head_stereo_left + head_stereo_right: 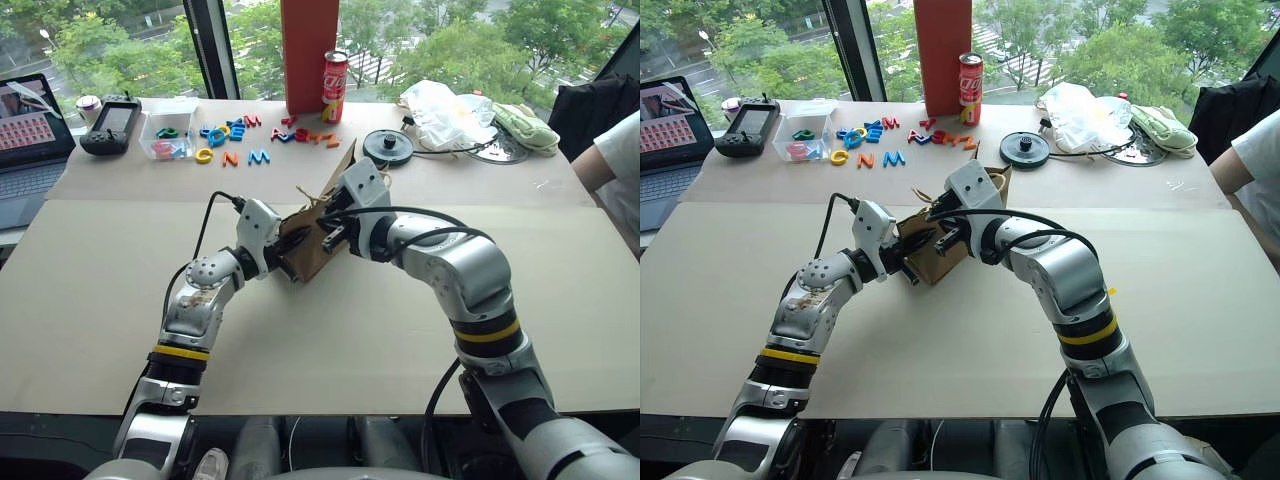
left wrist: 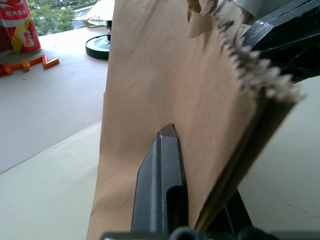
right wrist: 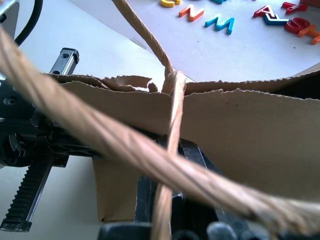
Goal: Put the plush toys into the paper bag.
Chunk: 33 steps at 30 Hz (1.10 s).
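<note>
Both grippers were clamped on the paper bag [image 1: 312, 243] mid-desk: left gripper [image 1: 290, 252] pinching its side wall, right gripper [image 1: 327, 236] gripping the rim.

The brown paper bag [image 1: 312, 243] with cord handles sits tilted mid-table, pinched flat at its serrated rim.

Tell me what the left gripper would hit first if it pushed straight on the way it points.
Probably the right gripper: the left gripper is already shut on the paper bag, and the other grips that bag just beyond.
</note>
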Each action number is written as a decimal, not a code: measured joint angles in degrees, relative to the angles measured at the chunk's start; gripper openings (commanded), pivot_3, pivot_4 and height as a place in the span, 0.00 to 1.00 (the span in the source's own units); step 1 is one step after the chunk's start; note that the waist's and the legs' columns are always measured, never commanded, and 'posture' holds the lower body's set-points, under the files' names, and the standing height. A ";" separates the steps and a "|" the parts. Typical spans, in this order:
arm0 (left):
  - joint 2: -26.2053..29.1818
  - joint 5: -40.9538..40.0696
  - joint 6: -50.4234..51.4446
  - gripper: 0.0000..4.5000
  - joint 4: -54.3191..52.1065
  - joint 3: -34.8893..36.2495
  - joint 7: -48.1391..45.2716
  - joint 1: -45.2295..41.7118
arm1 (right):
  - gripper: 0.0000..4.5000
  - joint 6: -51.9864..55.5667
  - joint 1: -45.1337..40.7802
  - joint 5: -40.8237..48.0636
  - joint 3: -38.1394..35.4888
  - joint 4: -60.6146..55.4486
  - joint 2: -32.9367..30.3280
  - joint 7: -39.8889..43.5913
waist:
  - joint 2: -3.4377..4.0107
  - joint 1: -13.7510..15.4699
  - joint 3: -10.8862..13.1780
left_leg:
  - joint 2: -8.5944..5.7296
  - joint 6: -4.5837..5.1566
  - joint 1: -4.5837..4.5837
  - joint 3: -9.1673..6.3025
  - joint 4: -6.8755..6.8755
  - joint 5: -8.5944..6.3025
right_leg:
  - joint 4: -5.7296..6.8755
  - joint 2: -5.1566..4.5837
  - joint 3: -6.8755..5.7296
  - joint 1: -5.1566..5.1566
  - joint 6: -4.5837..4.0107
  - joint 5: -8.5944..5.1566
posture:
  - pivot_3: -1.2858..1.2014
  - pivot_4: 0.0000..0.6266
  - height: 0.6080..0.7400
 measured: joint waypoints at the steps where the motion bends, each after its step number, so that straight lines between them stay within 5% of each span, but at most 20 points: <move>1: -0.13 0.00 0.14 0.00 0.14 0.01 0.05 -0.14 | 0.00 0.00 0.00 -0.01 0.00 0.00 0.00 0.03 | 0.00 0.00 0.00 | 0.00 0.00 0.00 0.00 0.00 0.00 | 0.00 0.00 0.00 0.00 0.00 0.00 | 0.52 0.24 0.99; 17: -2.06 -0.06 0.82 0.00 3.72 1.94 1.79 -2.73 | 0.00 1.69 5.22 3.29 -1.14 -14.63 -5.74 4.58 | 0.00 0.07 0.00 | 0.00 0.01 -0.01 -0.11 0.00 -0.01 | -0.04 -0.01 -0.01 0.01 0.00 0.00 | 0.52 0.24 0.99; 23: -1.64 -1.87 0.37 0.00 4.22 3.96 0.46 -3.22 | 0.00 2.57 11.94 10.72 -16.23 -17.66 -9.83 8.73 | -0.02 0.44 0.00 | -0.04 0.01 -0.01 -0.12 0.01 0.00 | -0.11 -0.05 -0.04 0.09 0.01 0.00 | 0.52 0.24 0.99; 28: 6.38 -5.93 -2.23 0.00 4.91 5.84 -12.34 -4.45 | 0.00 1.35 15.34 12.43 -27.36 -11.48 -20.42 13.58 | 0.00 0.35 0.01 | -0.01 0.01 0.02 -0.03 -0.06 -0.01 | -0.12 0.02 -0.01 0.02 -0.02 -0.01 | 0.52 0.24 0.99; 33: 14.80 -8.95 -3.76 0.00 5.88 5.47 -28.70 -7.89 | 0.00 -2.56 15.74 13.52 -27.98 -9.39 -24.31 17.62 | 0.02 -0.21 0.02 | 0.00 0.00 0.18 0.00 -0.31 0.00 | -0.12 0.10 0.06 0.02 -0.10 -0.07 | 0.52 0.24 0.99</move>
